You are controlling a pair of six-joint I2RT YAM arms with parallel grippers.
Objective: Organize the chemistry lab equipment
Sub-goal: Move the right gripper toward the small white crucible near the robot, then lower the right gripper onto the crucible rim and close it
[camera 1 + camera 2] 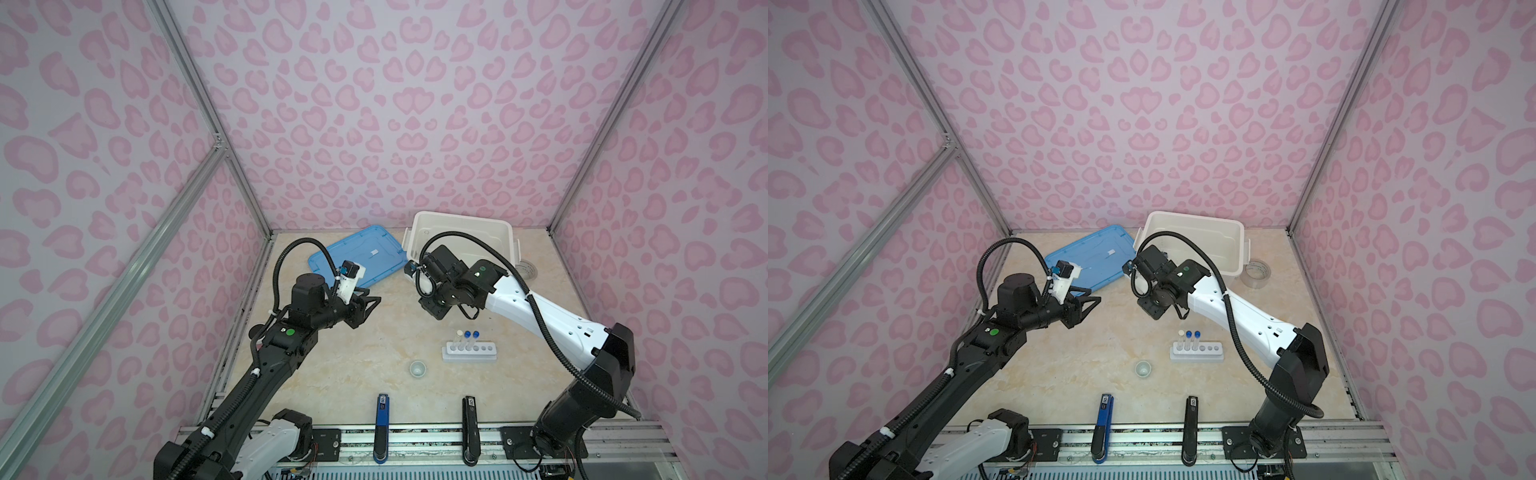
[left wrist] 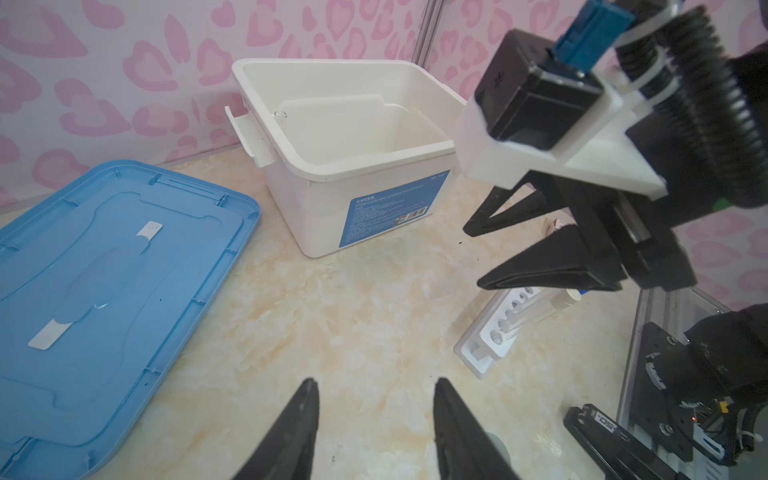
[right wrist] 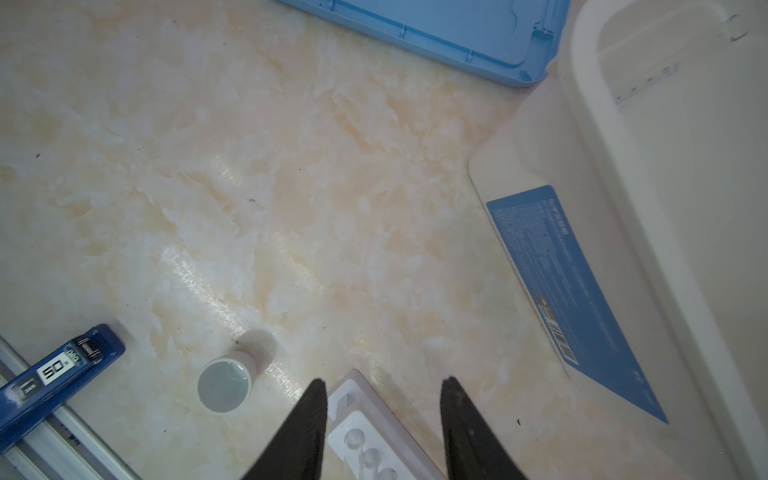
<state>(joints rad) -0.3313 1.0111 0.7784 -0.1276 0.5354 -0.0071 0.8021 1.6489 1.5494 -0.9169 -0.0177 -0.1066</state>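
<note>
1. My right pincer (image 3: 384, 381) hangs above the table (image 3: 291, 187) with its jaws apart and nothing between them.
2. The rack (image 3: 365, 432) lies on the table below it. In my right wrist view the rack's end shows in the gap between my fingers, and I am not touching it.
3. In both top views the rack (image 1: 469, 352) sits just nearer the front than that pincer. Three tubes (image 1: 468, 334) stand upright in the holes at its left end, one white-capped and two blue-capped.
4. The cup (image 1: 417, 368) stands mouth up on the table, just left of the rack, apart from it and a little nearer the front edge.
5. My left pincer (image 2: 376, 382) is likewise spread and empty. It is held above bare table, well left of the rack and cup, and points toward the middle.
6. The bin (image 1: 465, 237) and lid (image 1: 357, 255) lie at the back, beyond both pincers.
</note>
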